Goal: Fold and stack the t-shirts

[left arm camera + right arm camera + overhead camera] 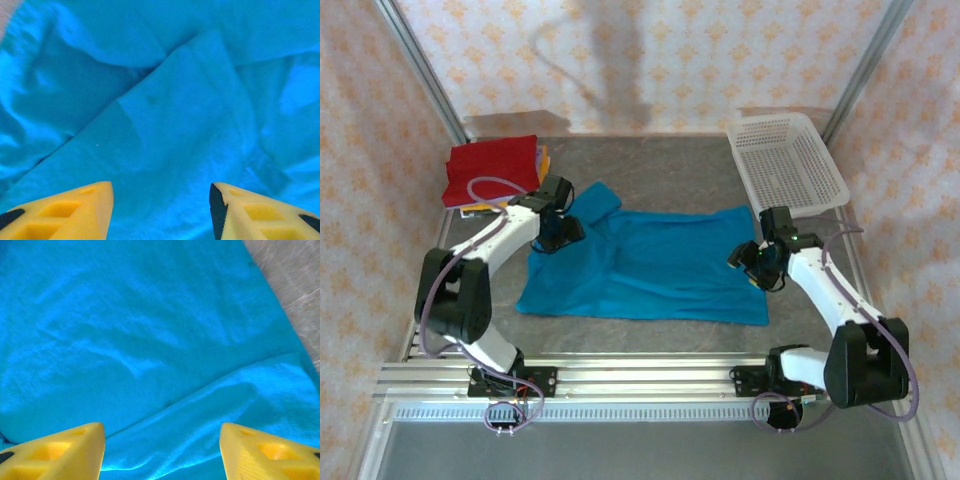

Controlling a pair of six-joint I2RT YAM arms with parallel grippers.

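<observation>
The teal t-shirt (650, 270) lies spread across the worktop (670, 185), with the folded red stack (492, 168) at the far-left corner. The left gripper (557, 238) and right gripper (745, 262) hover at its two ends, jaws apart and empty. The fold looks mid-way, I'd say, and next each needs to pinch an edge.

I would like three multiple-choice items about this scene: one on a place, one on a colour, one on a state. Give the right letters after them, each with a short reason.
1. Where on the table does the white basket stand?
A. far right corner
B. middle
C. near left edge

2. What colour is the top shirt of the folded stack?
A. green
B. red
C. white

3. How is the blue t-shirt?
A. rolled into a ball
B. folded on the stack
C. spread wide on the table

Key: 1 A, it sits far back on the right side; 2 B, red cloth lies on top; 3 C, it lies flat in the middle.
</observation>
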